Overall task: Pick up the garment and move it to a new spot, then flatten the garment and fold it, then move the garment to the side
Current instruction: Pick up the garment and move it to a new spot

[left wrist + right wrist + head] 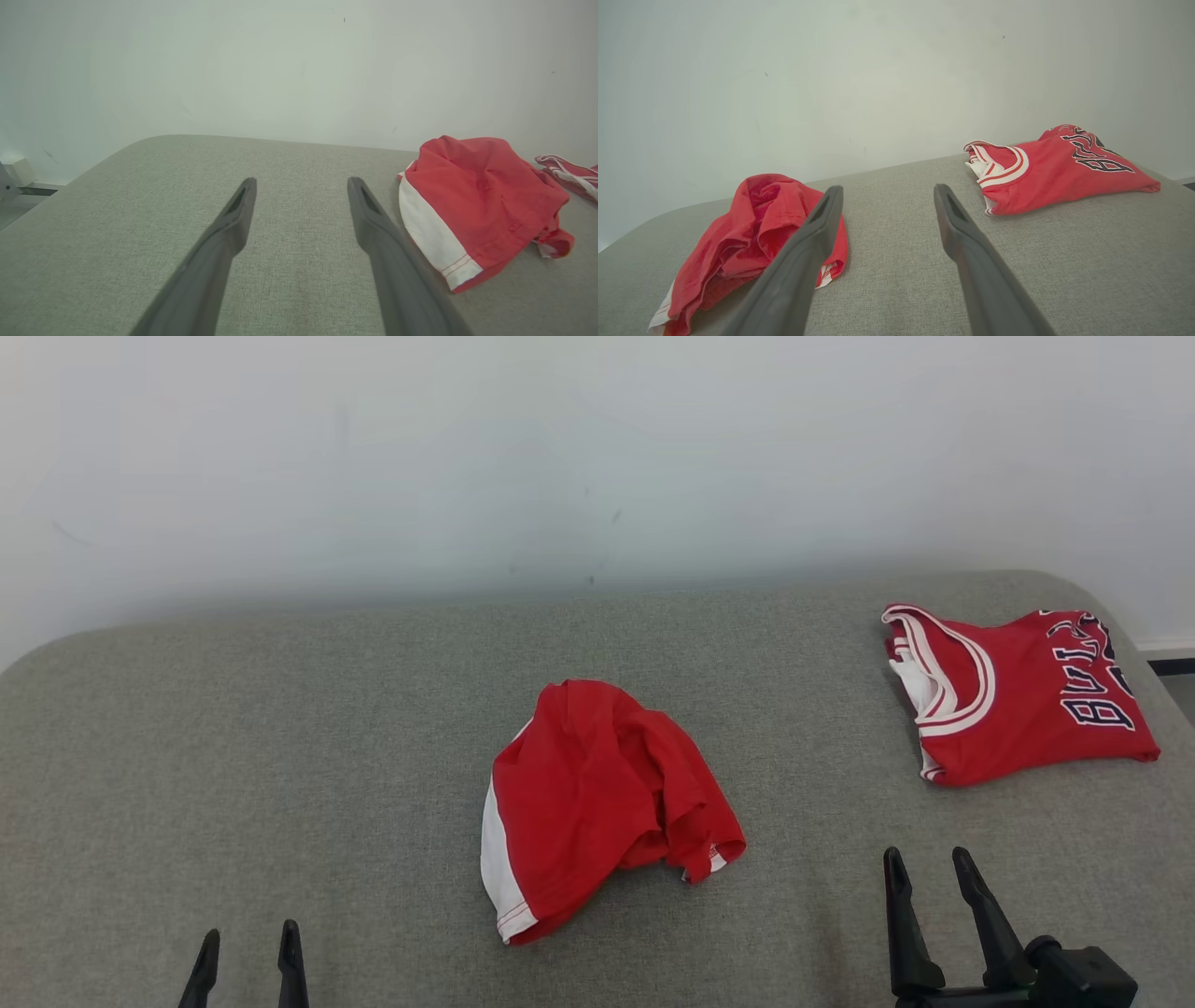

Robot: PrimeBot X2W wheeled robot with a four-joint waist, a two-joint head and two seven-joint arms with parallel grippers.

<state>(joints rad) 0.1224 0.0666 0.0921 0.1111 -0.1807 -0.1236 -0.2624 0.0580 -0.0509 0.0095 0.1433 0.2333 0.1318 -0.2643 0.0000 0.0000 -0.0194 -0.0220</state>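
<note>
Left arm: your left gripper [251, 931] sits low at the lower left of the head view, its finger ends pointing up the frame toward the wall [560, 448].
Left fingers: they are spread wide with nothing between them. In the left wrist view you see bare grey cloth under the gap.
Right arm: your right gripper [926, 854] stands at the lower right, higher in the frame than the left one. Its fingers lean slightly left, and the black wrist block [1078, 975] is behind them.
Right fingers: they are parted and grip nothing.
Garment: the garment [597, 803], a pair of red shorts with a white side stripe, lies crumpled in the middle of the grey padded surface [280, 756]. It is farther out than both grippers and touches neither.
Jersey: a folded red jersey [1008, 695] lies at the far right, well apart from the garment.
Left wrist view: this gives you the white stripe and its red stitching, just right of the fingers. It also shows a pale box [18, 170] at the foot of the wall, far left.
Right wrist view: here one finger crosses in front of the garment's crumpled hem. You also get the jersey's dark lettering and white-trimmed neck opening.
</note>
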